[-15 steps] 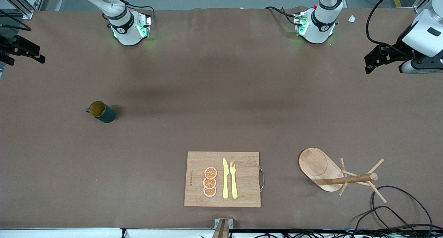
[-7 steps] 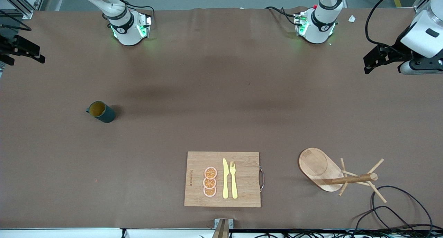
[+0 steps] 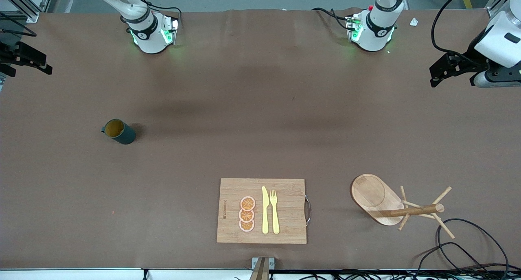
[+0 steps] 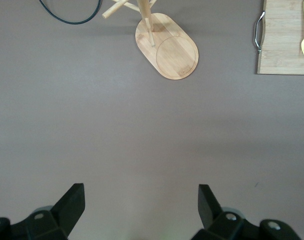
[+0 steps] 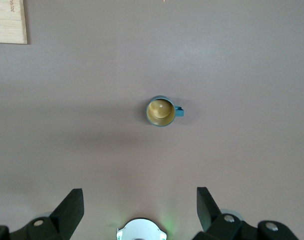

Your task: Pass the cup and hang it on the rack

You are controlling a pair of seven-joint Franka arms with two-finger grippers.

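I judge nothing is started: the cup (image 3: 119, 131) stands upright and untouched on the table (image 3: 260, 109) toward the right arm's end, handle at roughly nine o'clock in the front view. My right gripper (image 5: 140, 210) hangs high above the table with its fingers spread wide and empty, the cup in sight below it. My left gripper (image 4: 142, 207) is likewise open and empty, up at its own end, waiting. The rack (image 3: 397, 206) stands near the front edge at the left arm's end, about three o'clock from the cutting board (image 3: 262, 211), which carries orange slices (image 3: 247, 214), a knife (image 3: 265, 210) and a fork (image 3: 274, 211). Next I'd bring the right gripper down over the cup and close across its wall, keeping the handle free for the peg. The brown table cover looks flat and matte; loose cables (image 3: 468, 243) lie by the rack
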